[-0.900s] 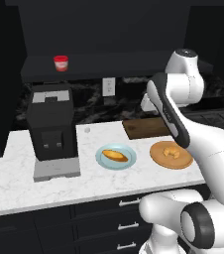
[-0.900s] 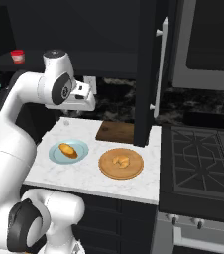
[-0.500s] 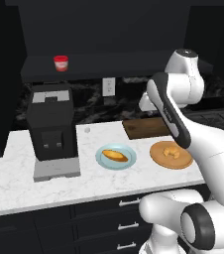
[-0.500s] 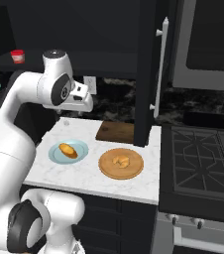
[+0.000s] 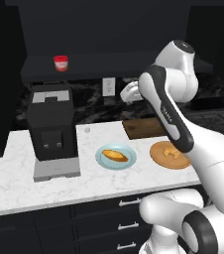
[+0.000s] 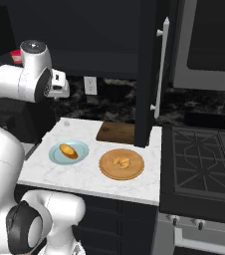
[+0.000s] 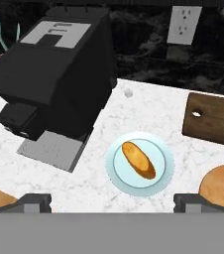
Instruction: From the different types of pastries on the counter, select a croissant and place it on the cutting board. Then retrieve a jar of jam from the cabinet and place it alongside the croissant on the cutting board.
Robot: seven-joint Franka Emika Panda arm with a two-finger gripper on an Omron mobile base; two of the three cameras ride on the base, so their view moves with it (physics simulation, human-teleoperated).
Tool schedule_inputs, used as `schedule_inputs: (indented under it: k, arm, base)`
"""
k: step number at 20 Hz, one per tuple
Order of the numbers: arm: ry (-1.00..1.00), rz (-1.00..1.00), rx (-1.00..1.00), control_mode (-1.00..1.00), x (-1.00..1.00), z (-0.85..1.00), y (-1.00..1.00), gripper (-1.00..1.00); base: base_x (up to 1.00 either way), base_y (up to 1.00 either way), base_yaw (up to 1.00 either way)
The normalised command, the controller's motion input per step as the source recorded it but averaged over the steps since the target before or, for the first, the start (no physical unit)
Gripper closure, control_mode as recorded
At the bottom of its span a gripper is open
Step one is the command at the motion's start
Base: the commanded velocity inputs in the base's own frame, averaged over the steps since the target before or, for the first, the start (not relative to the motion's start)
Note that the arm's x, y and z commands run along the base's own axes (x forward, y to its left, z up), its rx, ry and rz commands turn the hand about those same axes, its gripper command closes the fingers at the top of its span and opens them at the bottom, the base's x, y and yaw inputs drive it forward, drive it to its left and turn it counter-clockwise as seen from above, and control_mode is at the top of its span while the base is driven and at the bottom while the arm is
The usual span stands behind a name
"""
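The croissant (image 5: 171, 151) lies on a round tan plate (image 5: 159, 158) at the right of the counter (image 5: 15, 183); it also sits in the right base view (image 6: 121, 161). The other pastry, a longer loaf (image 7: 139, 159), rests on a pale blue plate (image 7: 159, 184). The dark cutting board (image 5: 142, 128) lies bare behind both plates. On the cabinet (image 5: 109, 67) shelf stands the red jar of jam (image 5: 61, 63). My gripper (image 7: 113, 202) hovers high over the counter, open, with nothing between its widely spread tips. The hand (image 5: 129, 92) is above and left of the board.
A black coffee machine (image 5: 52, 128) stands on the counter's left part. A wall outlet (image 5: 109, 86) sits behind my hand. A tall dark cabinet door (image 6: 147, 74) with a silver handle stands at the board's right end, and a stove (image 6: 204, 164) lies beyond it.
The jaws have gone from shut to wide open. The arm has moved to the left, and the pastries, plates, board and jar stay where they were.
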Motion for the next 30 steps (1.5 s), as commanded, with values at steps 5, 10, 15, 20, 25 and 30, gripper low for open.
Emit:
schedule_inputs:
  k: [5,10,15,20,25,30]
  arm:
    - [-0.14,0.22,-0.01,-1.00,-0.27,0.09,0.69,-1.00]
    - [-0.07,0.14,0.03,-1.00,-0.05,0.48,0.64,-1.00]
    - [-0.09,0.03,0.11,-1.00,0.19,0.97,0.66,-1.00]
    - [0.00,0.07,0.03,-1.00,0.16,0.03,0.43,-1.00]
    - [0.00,0.01,0.01,-1.00,0.67,0.10,0.27,-1.00]
    - [-0.04,0.05,0.00,-1.00,0.35,0.08,0.26,-1.00]
  base:
    - [0.00,0.00,0.00]
    - [0.00,0.00,0.00]
    - [0.00,0.00,0.00]
    - [0.00,0.00,0.00]
    - [0.00,0.00,0.00]
    - [0.00,0.00,0.00]
